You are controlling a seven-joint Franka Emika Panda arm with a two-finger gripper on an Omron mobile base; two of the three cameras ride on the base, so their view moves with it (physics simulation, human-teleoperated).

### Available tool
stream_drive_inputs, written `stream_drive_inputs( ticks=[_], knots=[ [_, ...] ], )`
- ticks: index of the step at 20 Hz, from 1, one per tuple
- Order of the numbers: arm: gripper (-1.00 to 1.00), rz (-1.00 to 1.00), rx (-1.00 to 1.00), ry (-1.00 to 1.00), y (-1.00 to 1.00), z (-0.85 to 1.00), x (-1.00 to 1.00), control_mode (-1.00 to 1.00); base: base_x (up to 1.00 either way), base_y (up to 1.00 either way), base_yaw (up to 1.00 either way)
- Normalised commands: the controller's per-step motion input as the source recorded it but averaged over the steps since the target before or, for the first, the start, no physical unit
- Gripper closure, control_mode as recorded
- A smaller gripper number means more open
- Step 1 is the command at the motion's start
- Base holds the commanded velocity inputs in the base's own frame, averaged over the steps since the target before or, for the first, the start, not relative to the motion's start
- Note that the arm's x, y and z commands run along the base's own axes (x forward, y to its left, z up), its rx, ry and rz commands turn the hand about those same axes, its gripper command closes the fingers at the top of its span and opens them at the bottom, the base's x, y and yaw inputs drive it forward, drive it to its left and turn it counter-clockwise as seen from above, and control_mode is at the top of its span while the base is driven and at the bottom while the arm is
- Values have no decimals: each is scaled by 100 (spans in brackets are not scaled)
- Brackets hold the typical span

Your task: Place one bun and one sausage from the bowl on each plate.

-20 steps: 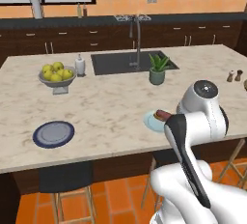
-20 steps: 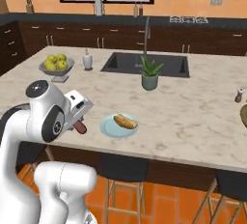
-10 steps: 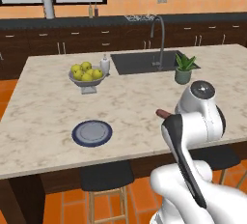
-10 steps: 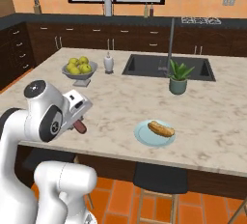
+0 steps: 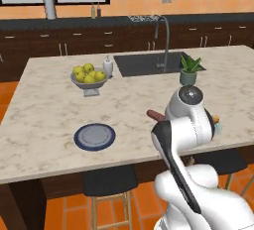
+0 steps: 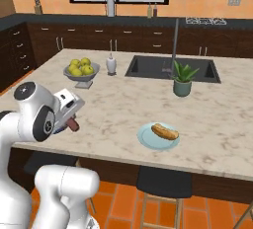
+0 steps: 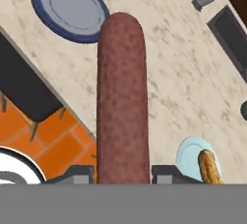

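Observation:
My gripper [image 7: 121,175] is shut on a pinkish-brown sausage [image 7: 121,102] that sticks out straight ahead of the fingers, held in the air over the counter's front edge. In the base views the sausage [image 5: 155,115] [image 6: 73,124] pokes out of the hand beside my white arm. The dark blue-rimmed plate [image 5: 95,137] [image 7: 70,8] lies bare on the counter to the left. The pale light-blue plate [image 6: 158,136] [image 7: 193,158] carries one golden bun [image 6: 164,131] [image 7: 208,166]. The wooden bowl is out of view.
A grey footed bowl of yellow-green fruit [image 5: 89,78] [image 6: 80,70] and a white soap bottle [image 5: 107,66] stand mid-counter. A sink with a tall tap [image 5: 149,63] and a potted plant [image 5: 189,70] [image 6: 182,80] lie behind. Dark stools [image 5: 106,182] [image 6: 163,181] sit under the counter edge.
The base has driven left along the counter, so the whole scene slid right in both base views. The gripper has kept the sausage all the while.

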Motion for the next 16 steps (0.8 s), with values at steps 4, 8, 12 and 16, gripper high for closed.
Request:
stream_drive_inputs(
  ticks=[4,8,12,16],
  knots=[
    [100,2,-2,11,100,-6,62,-100,0,0,0],
    [100,13,0,29,100,-32,100,-100,0,0,0],
    [100,16,0,26,100,-52,100,-100,0,0,0],
    [100,10,-9,30,96,-60,100,-100,0,0,0]
  ],
)
